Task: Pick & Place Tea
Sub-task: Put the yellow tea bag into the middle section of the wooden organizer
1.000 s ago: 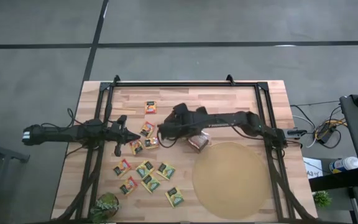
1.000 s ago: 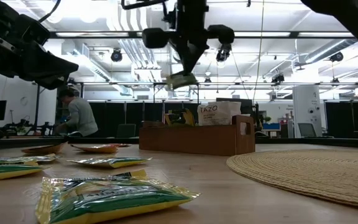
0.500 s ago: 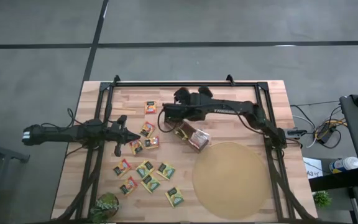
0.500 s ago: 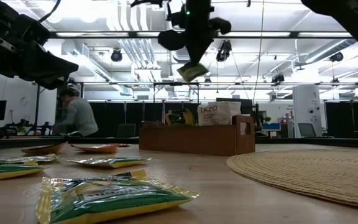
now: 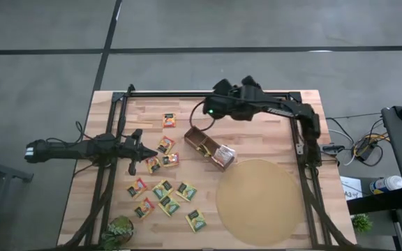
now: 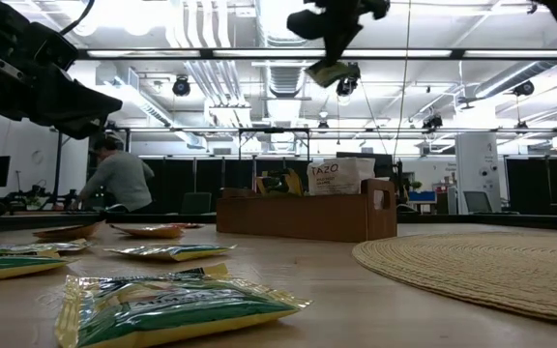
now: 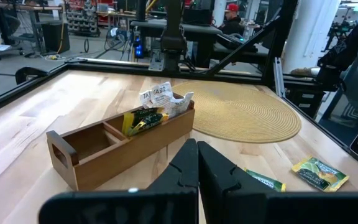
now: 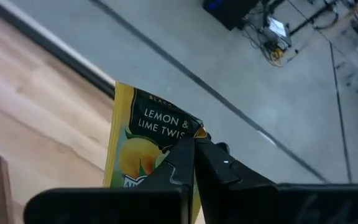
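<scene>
My right gripper (image 6: 334, 60) is high above the table's far middle, beyond the brown wooden box (image 5: 208, 148), and is shut on a yellow lemon-and-lime tea sachet (image 8: 135, 152). In the high view the gripper (image 5: 204, 120) hides the sachet. Several more tea sachets (image 5: 163, 189) lie flat on the table at the near left, and a few stand in the box's compartments (image 7: 157, 106). My left gripper (image 5: 142, 155) is shut and holds nothing, low over the table's left side, pointing toward the box. My right gripper pinches the sachet at one edge (image 8: 188, 134), beside the printed name, between its two fingers. The fingers slant down from above. The sachet (image 6: 329, 72) hangs tilted below the fingertips, lifted well clear of the table and the box.
A big round tan mat (image 5: 260, 202) covers the near right of the table. A small potted plant (image 5: 119, 231) stands at the near left corner. A black frame (image 5: 208, 92) runs along the table's edges. A person (image 6: 116, 179) is in the room behind.
My right gripper has risen and swung from over the box toward the table's far edge and right, rolling its wrist. It has stayed shut on the yellow sachet, which has gone up with it.
</scene>
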Robot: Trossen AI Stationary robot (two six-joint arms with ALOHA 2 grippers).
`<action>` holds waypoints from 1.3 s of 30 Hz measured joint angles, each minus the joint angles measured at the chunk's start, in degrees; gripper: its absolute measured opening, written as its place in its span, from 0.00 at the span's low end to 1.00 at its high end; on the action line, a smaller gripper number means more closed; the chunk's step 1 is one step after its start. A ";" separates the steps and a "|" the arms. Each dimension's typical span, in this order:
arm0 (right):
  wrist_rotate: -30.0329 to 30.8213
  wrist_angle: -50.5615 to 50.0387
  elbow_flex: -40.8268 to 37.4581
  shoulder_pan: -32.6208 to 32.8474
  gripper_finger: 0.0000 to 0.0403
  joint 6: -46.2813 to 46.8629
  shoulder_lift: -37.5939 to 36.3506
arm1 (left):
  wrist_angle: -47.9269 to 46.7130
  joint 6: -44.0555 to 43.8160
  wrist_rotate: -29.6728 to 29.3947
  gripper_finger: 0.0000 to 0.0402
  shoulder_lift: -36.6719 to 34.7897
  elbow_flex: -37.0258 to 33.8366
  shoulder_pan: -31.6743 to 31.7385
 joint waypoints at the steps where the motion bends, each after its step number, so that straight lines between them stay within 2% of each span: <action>1: 0.56 0.16 -1.50 0.06 0.02 2.09 -1.07 | 0.00 -0.01 0.01 0.00 0.00 -0.01 0.01; 9: 1.34 4.75 -22.53 2.27 0.02 24.91 -9.92 | 0.02 0.00 0.01 0.00 0.00 0.00 0.01; 14: -0.45 9.42 -31.21 6.11 0.02 35.84 -11.12 | 0.04 -0.01 0.01 0.00 0.00 -0.02 0.01; 24: 0.22 22.32 -35.39 10.80 0.02 45.19 -7.88 | 0.04 0.01 0.01 0.00 0.00 -0.02 -0.01; 39: -3.37 26.49 -35.33 11.73 0.02 57.24 0.11 | 0.06 0.01 0.01 0.00 0.00 -0.02 0.01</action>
